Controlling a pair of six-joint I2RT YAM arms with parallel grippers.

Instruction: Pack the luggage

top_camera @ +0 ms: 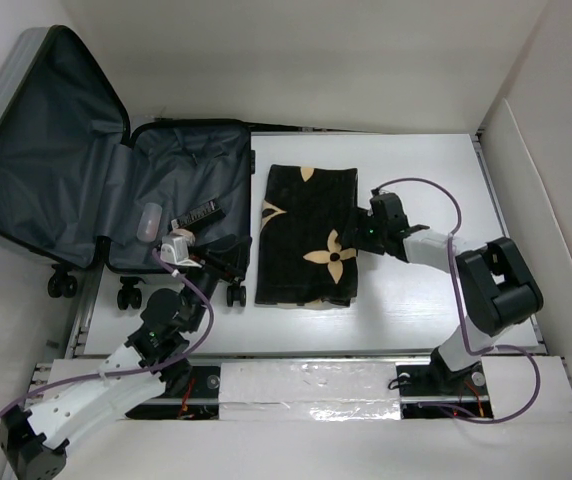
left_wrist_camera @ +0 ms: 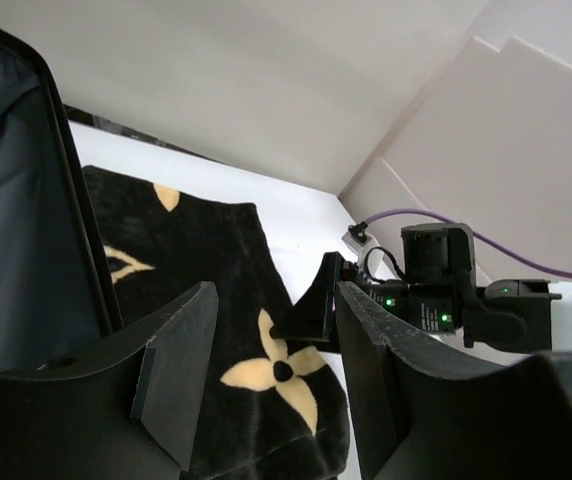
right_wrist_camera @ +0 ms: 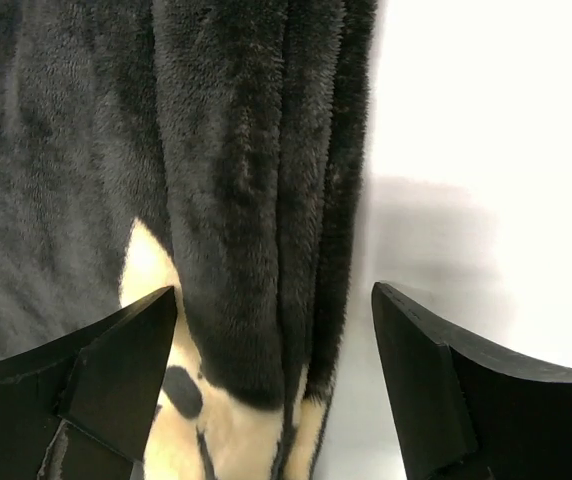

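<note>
- Open luggage [top_camera: 76,170] at 10 o'clock of the table [top_camera: 416,300]. Lid is tilted up to the left, wheels along the near edge.
- In the lower half: a small clear bottle [top_camera: 149,220] and a dark tube [top_camera: 200,213], close together.
- Folded black cloth [top_camera: 306,235] with tan flowers lies flat mid-table, just beside the luggage at its 3 o'clock.
- The right claw [top_camera: 366,236] sits at the cloth's 3 o'clock edge.
- The left claw [top_camera: 216,262] is over the luggage's 5 o'clock corner.

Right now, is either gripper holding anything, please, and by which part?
Nothing is held: the right gripper is open over the edge of the folded cloth; the left gripper is open, empty.
</note>
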